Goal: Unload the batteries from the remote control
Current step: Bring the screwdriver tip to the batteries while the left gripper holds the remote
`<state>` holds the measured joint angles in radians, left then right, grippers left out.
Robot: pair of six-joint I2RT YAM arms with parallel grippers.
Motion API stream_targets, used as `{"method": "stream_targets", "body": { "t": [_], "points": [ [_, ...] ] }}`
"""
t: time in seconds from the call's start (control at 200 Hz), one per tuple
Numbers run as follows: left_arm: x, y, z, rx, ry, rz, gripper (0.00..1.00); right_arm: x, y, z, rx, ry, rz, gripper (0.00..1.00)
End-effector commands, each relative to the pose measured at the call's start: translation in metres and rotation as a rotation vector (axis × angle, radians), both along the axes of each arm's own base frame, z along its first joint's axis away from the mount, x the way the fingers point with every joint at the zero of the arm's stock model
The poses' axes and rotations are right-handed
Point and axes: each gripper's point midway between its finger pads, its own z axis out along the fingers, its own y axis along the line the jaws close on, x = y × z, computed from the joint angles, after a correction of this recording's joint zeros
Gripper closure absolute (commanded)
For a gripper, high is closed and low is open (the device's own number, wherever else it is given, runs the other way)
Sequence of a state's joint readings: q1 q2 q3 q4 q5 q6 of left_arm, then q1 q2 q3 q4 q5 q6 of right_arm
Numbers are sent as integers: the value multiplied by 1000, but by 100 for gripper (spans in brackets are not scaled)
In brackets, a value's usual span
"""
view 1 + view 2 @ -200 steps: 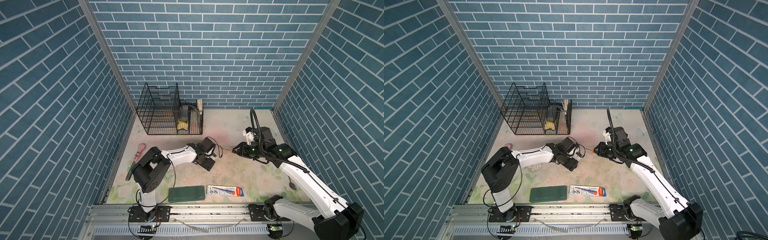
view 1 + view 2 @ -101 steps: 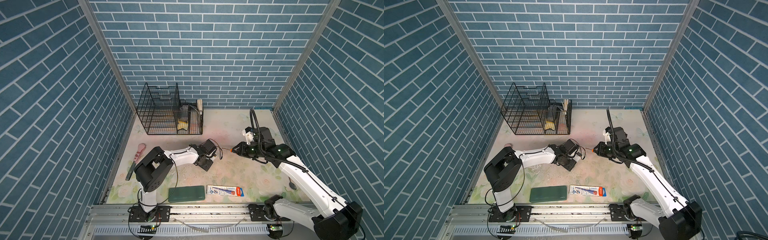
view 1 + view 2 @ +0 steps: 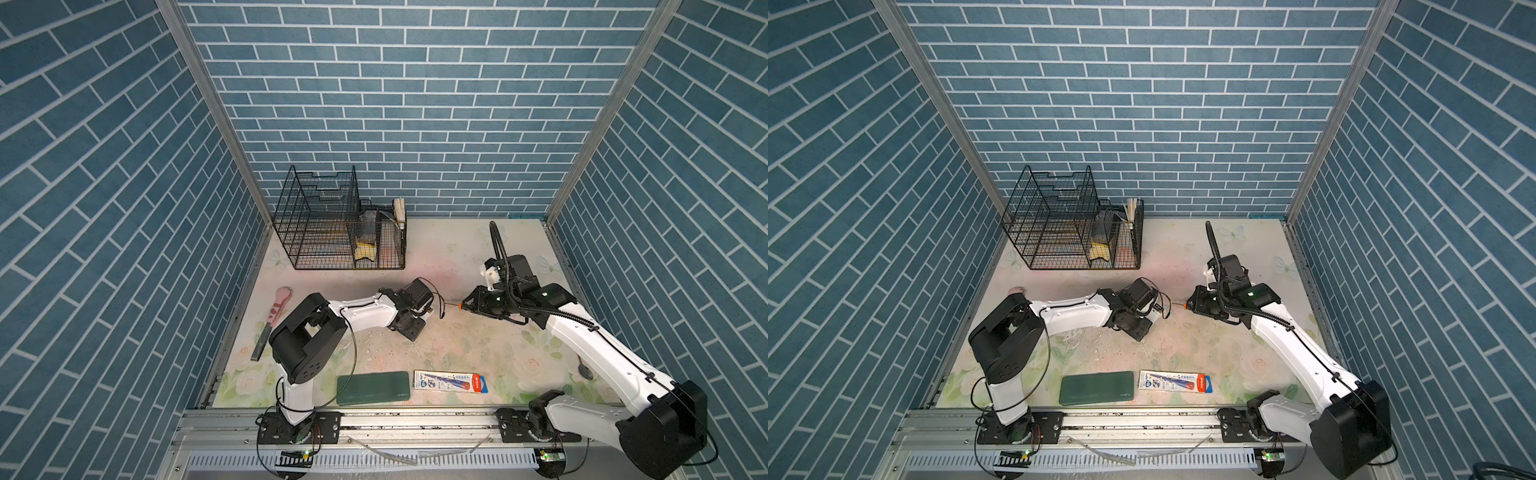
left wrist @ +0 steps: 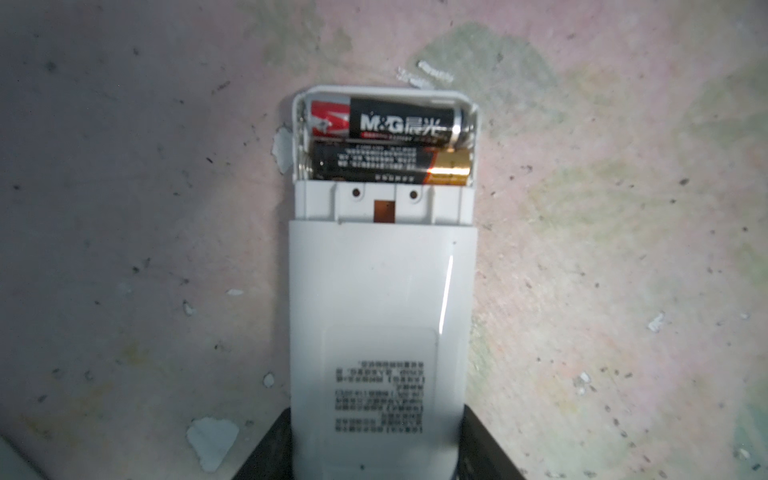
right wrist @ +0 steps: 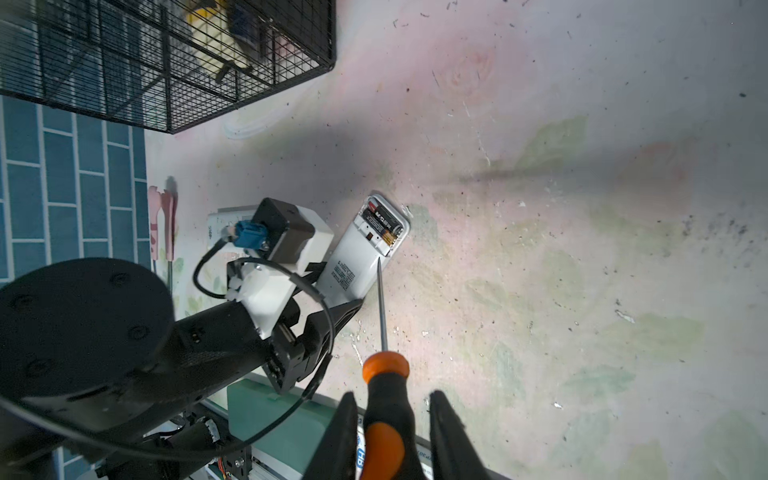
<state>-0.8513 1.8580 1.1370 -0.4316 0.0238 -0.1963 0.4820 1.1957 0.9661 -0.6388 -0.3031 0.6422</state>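
**While the left claw pins the remote, the screwdriver moves in toward the open bay**

Because a loose remote would skid under any prying, the left gripper (image 4: 376,411) pinches the label end of the remote control (image 4: 382,291). One black finger lies against each long side. The remote lies flat and back-up on the table (image 4: 124,208), with its open battery bay pointing away from the claw and clear of the fingers.

Two batteries (image 4: 390,124) show in that bay, side by side and crosswise. One has a red end and one a gold end, and both are seated between their contacts. No others can be seen.

To the right, the screwdriver (image 5: 384,368) reaches in with its thin shaft aimed at the bay. Its tip (image 5: 379,262) is still in the air, short of the remote and the cells. The right gripper (image 5: 392,395) is pressed on the black-and-orange handle, far enough back to leave the whole shaft free as a lever. My guess is that it will be used to lift a cell by its end.

Compared with a second ago, the left claw's jaws stood wider and have drawn in onto the remote. The left wrist has also settled slightly. The right arm and its tool have come down and in toward the remote.
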Motion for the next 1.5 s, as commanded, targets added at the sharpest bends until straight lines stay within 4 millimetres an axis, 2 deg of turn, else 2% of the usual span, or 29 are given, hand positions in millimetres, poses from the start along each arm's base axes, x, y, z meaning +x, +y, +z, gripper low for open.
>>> {"method": "stream_targets", "body": {
  "t": [0.0, 0.265, 0.66, 1.17, 1.49],
  "points": [
    [-23, 13, -31, 45, 114, 8, 59, 2, 1, -18, 2, 47, -24, 100],
    [-27, 4, -31, 6, 144, 8, 59, 8, 9, -34, 7, 103, -25, 100],
    [-32, 6, -36, -4, 157, 9, 58, 17, 19, -47, 66, 133, -70, 100],
    [-33, 6, -35, -7, 158, 7, 58, 21, 20, -50, 62, 137, -86, 100],
    [-30, 17, -37, 57, 138, 20, 58, 19, 15, -53, 46, 140, -99, 100]
  ]
}}
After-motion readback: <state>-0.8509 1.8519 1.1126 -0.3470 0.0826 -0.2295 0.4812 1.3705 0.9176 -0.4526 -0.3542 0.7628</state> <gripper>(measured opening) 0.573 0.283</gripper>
